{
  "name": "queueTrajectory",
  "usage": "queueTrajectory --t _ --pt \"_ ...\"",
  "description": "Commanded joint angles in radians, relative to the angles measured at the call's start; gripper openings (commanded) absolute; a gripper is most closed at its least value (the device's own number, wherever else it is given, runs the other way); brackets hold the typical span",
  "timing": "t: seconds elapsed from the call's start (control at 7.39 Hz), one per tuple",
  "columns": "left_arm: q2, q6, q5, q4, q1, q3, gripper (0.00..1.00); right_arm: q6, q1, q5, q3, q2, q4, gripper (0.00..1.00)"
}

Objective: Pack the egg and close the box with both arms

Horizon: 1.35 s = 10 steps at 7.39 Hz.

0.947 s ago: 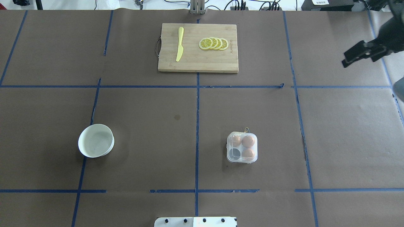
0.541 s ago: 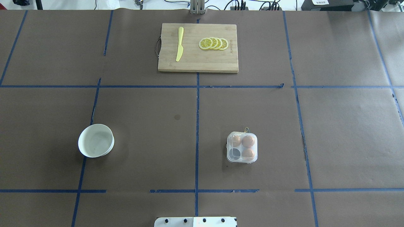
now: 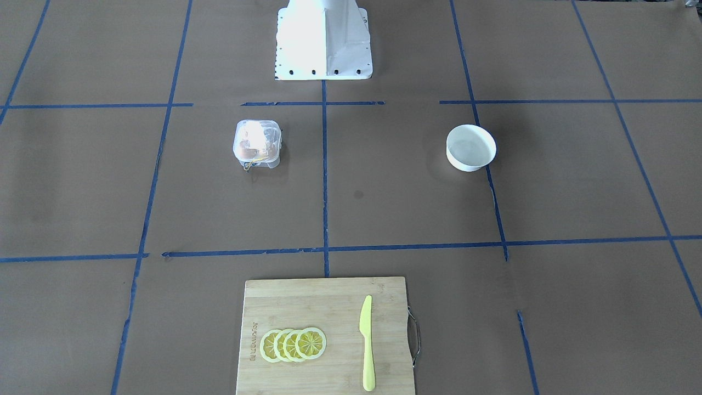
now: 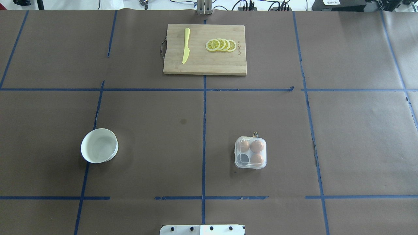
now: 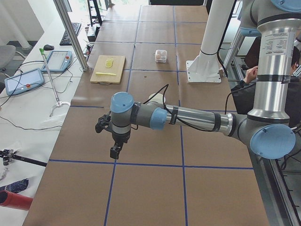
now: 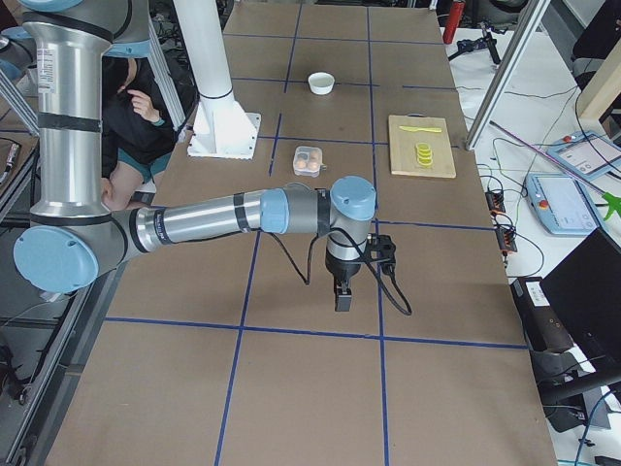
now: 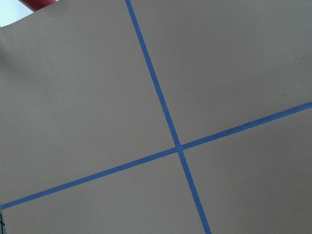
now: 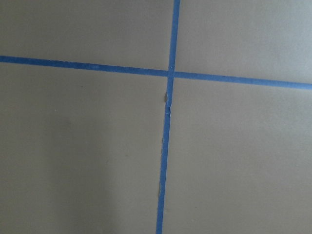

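The box (image 4: 250, 152) is a small clear carton on the brown table, right of the centre line; it also shows in the front view (image 3: 257, 144). Three brown eggs lie in it, one (image 4: 256, 146) at its far right; the near left cell holds none. The clear lid looks down over them. My left gripper (image 5: 114, 149) shows only in the left side view, far from the box; I cannot tell whether it is open or shut. My right gripper (image 6: 343, 291) shows only in the right side view, also far from the box; I cannot tell its state. Both wrist views show paper and tape, the left one also a red object at its top left.
A white bowl (image 4: 99, 145) with nothing in it stands on the left. A wooden cutting board (image 4: 204, 65) at the far middle holds a yellow knife (image 4: 185, 45) and lemon slices (image 4: 221, 45). The white robot base (image 3: 323, 41) is at the near edge.
My right gripper, seen at the overhead view's top right edge 0.9 s ago, has left that view. The box, eggs and bowl have not moved.
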Motion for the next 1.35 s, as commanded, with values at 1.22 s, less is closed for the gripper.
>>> queueTrajectory --t 1.22 --pt "0.053 0.041 -0.151 0.042 -0.001 0.053 1.0 -0.011 0.052 0.152 -0.103 -0.049 0.121 1.0"
